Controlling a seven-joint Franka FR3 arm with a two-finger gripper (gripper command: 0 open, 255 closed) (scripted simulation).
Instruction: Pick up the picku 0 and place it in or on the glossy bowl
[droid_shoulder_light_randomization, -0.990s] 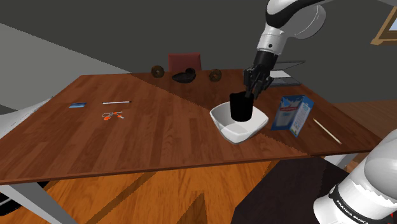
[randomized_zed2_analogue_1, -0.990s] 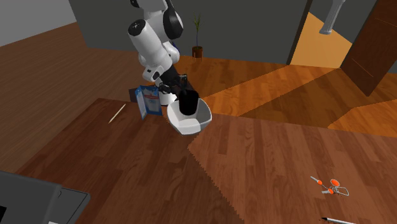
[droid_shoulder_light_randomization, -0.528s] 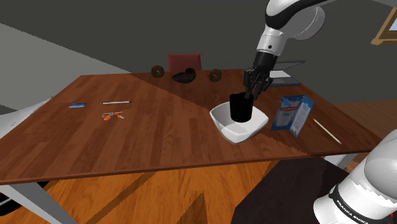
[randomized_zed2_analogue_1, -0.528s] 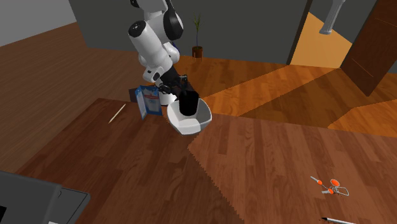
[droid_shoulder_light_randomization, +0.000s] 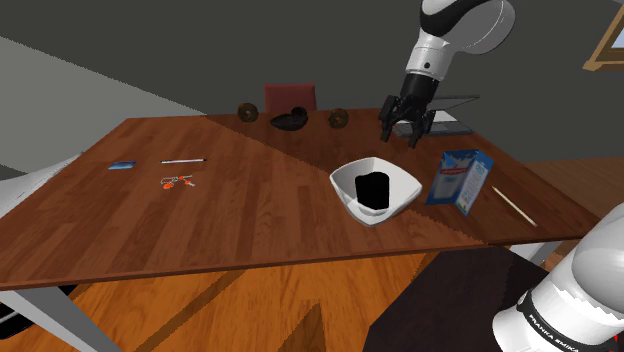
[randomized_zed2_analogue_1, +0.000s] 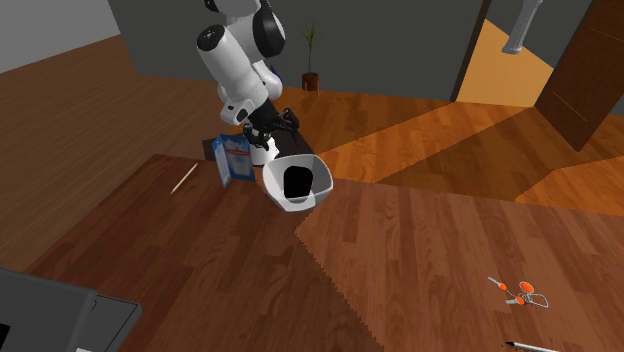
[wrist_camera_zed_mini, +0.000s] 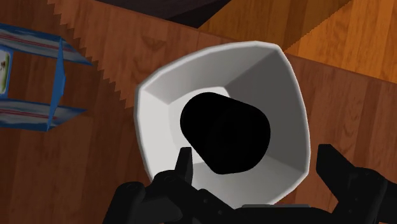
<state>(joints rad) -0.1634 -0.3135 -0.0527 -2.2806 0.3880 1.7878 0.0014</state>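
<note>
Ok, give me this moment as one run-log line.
stage: place | black cup: inside white bowl, not held | pincer: open, above bowl, clear of cup | next: likely retreat

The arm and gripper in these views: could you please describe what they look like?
The arm has rounded, glossy white links with dark grey joints. Its base link carries a black band with white Franka Emika lettering. The gripper is all black, with two blocky, angular fingers.

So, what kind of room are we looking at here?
Probably a dining or living room in a house: a wooden table with a red chair behind it, plank flooring, and a potted plant by the wall.
</note>
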